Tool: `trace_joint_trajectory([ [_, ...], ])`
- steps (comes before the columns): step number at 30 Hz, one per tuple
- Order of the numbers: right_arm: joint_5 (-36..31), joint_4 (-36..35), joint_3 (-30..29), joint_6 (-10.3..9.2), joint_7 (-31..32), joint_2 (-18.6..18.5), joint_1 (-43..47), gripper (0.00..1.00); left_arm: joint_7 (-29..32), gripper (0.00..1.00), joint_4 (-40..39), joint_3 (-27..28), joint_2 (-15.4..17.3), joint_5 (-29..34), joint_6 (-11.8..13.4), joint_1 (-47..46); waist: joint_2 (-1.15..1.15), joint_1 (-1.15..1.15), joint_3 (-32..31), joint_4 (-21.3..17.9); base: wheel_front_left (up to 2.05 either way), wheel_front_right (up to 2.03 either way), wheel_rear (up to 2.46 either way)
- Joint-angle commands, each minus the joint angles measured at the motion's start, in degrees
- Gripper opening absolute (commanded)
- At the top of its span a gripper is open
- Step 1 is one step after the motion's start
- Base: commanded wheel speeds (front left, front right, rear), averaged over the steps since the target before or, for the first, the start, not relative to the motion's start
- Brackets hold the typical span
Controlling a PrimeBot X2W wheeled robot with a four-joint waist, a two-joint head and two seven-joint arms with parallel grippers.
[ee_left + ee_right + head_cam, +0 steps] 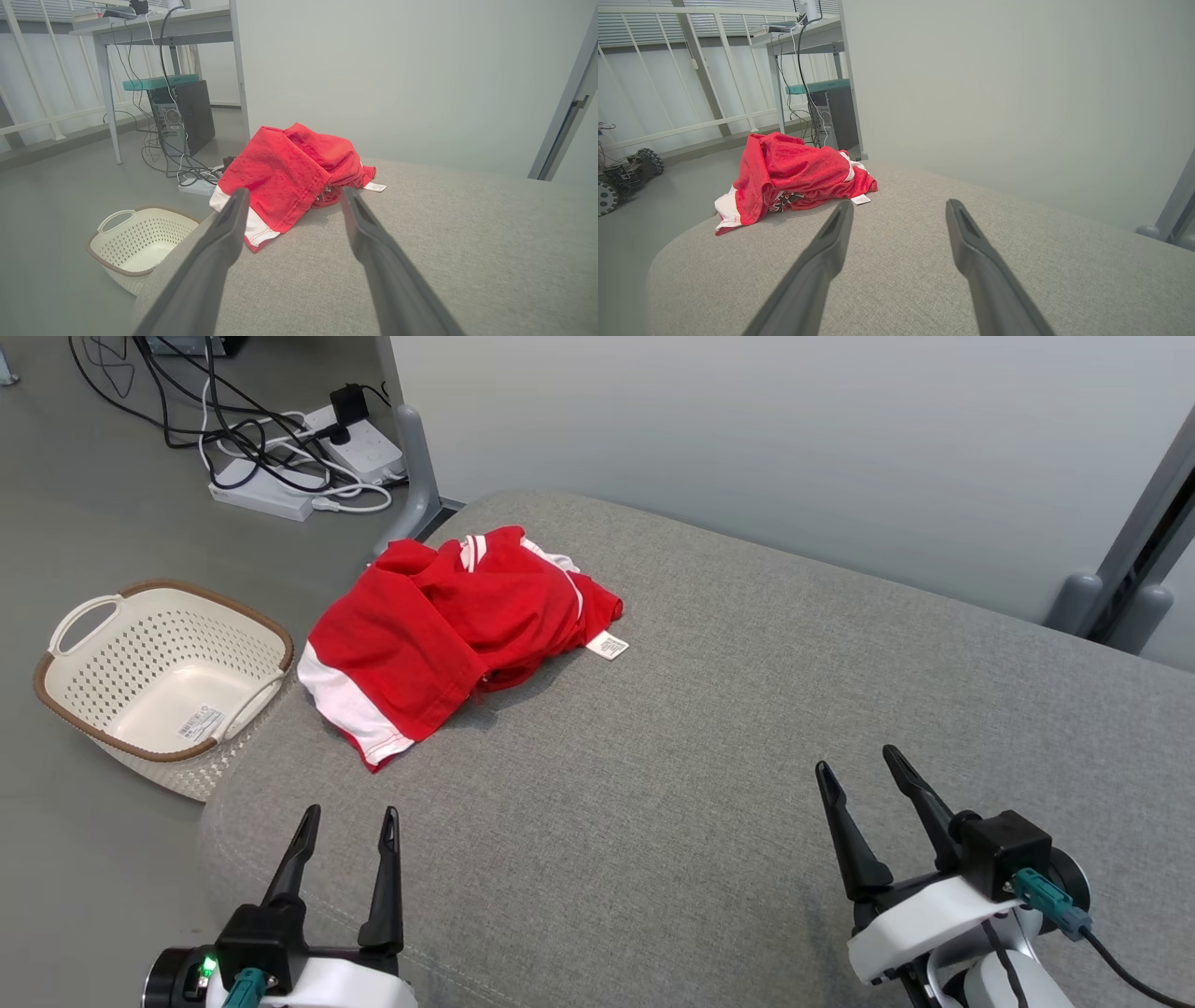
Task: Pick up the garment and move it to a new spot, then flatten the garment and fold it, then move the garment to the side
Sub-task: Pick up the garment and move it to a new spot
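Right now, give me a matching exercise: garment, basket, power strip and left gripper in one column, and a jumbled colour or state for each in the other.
1 garment
2 basket
3 power strip
4 left gripper

A open, holding nothing
B crumpled, red and white
C white, with cables plugged in
D cream, perforated

Pairs: 1-B, 2-D, 3-C, 4-A

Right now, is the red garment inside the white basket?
No, the red garment lies crumpled on the grey cushion, and the basket stands apart on the floor.
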Motion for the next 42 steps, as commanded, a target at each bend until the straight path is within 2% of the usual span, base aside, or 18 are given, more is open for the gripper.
trace_joint_trajectory([
  [1, -0.2, 0.0, -0.2, 0.01, -0.3, -0.3, -0.6, 1.00, -0.3, 1.00, -0.2, 0.3, 0.2, 0.0, 0.3, -0.9, 0.00, 0.00, 0.1, 0.0, 0.00, 0.00, 0.00],
  [8, -1.7, -1.0, -1.3, 0.01, -0.3, -0.3, -1.1, 1.00, -0.3, 1.00, 0.6, 1.4, 0.2, -0.8, 1.1, -2.3, 0.00, 0.00, 2.8, -1.3, 0.00, 0.00, 0.00],
  [12, -3.8, -1.3, -1.7, 0.01, -0.3, -0.3, -2.5, 1.00, -0.3, 1.00, 0.6, 3.0, 0.2, -1.9, 0.4, -4.4, 0.00, 0.00, 5.8, -2.3, 0.00, 0.00, 0.00],
  [17, -6.9, -2.2, -2.7, 0.00, -0.3, -0.3, -5.6, 1.00, -0.2, 1.00, 1.9, 7.1, 0.3, -2.8, -3.1, -9.7, 0.00, 0.00, 10.7, -4.0, 0.00, 0.00, 0.00],
  [20, -9.0, -2.9, -2.7, 0.01, -0.3, -0.4, -7.5, 1.00, -0.2, 1.00, 4.6, 9.7, 1.8, -2.6, -5.9, -14.2, 0.00, 0.00, 13.8, -5.1, 0.00, 0.00, 0.00],
  [24, -10.4, -3.8, -2.9, 0.00, -0.3, -0.4, -9.9, 1.00, -0.2, 1.00, 11.4, 11.4, 4.9, -2.3, -8.3, -21.0, 0.00, 0.00, 17.3, -6.8, 0.00, 0.00, 0.00],
  [30, -11.5, -4.2, -2.3, 0.00, -0.3, -0.6, -11.5, 1.00, -0.2, 1.00, 24.6, 9.0, 10.8, -3.8, -10.0, -31.6, 0.00, 0.00, 20.6, -8.8, 0.00, 0.00, 0.00],
  [33, -11.9, -4.1, -2.2, 0.00, -0.3, -0.6, -11.9, 1.00, 1.9, 1.00, 30.5, 4.8, 13.0, -6.5, -10.1, -36.9, 0.00, 0.00, 21.9, -9.6, 0.00, 0.00, 0.00],
  [36, -11.9, -4.1, -2.8, 0.00, -0.3, -0.6, -12.6, 1.00, 3.7, 1.00, 34.0, -0.5, 16.2, -10.2, -10.0, -40.8, 0.00, 0.00, 23.2, -10.4, 0.00, 0.00, 0.00],
  [42, -12.5, -4.5, -3.0, 0.00, -0.3, -0.5, -13.5, 1.00, 5.6, 1.00, 37.8, -6.5, 19.0, -17.1, -10.1, -46.3, 0.00, 0.00, 25.3, -11.5, 0.00, 0.00, 0.00],
])
